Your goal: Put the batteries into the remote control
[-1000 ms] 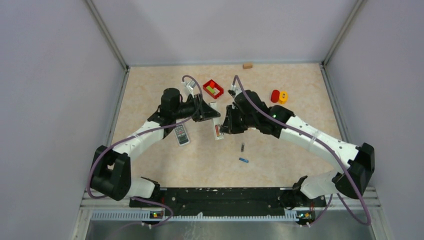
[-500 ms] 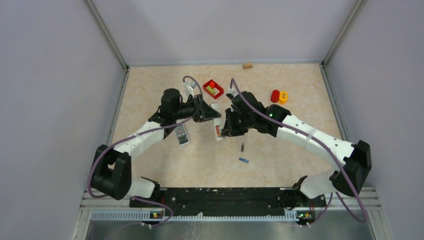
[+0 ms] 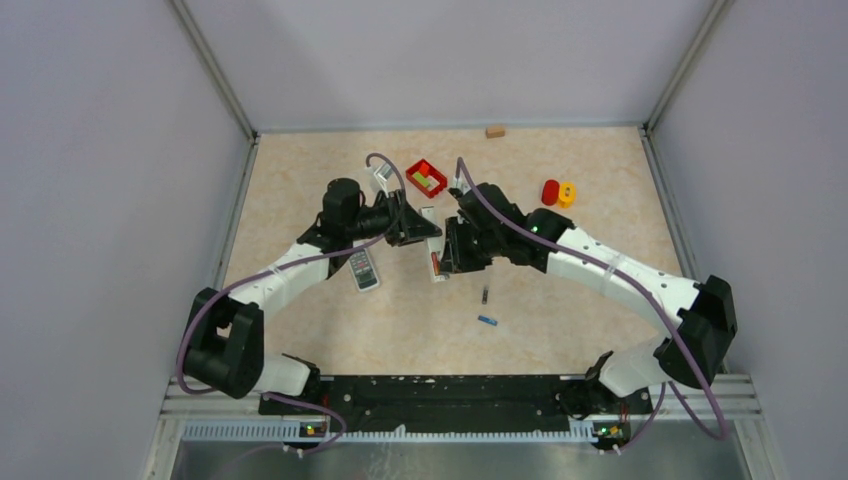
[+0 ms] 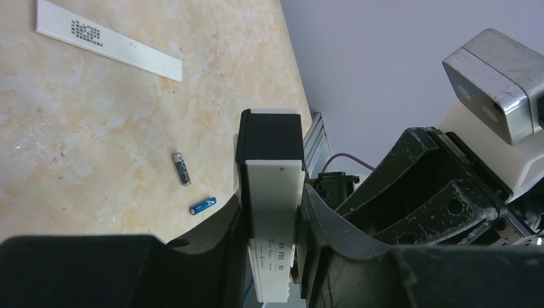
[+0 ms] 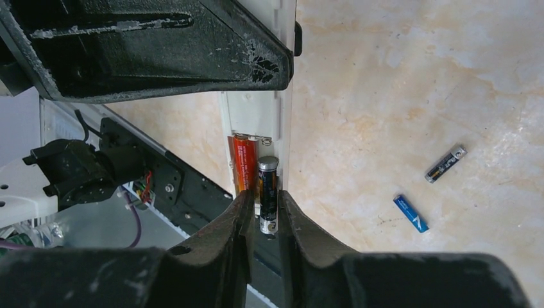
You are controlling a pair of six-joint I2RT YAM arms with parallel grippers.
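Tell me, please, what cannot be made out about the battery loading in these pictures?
Top view: the compartment of the white remote is too small, and the right tool overlaps it.
Right wrist view: whether the right tool grips the black battery or only flanks it.
Left wrist view: the remote, held by the left tool, turns its compartment away.

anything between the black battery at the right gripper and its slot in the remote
Nothing visible. The black battery sits at the open slot of the remote, beside the red battery seated there, between the right gripper's fingers. The left gripper clamps the remote farther up, clear of the slot.
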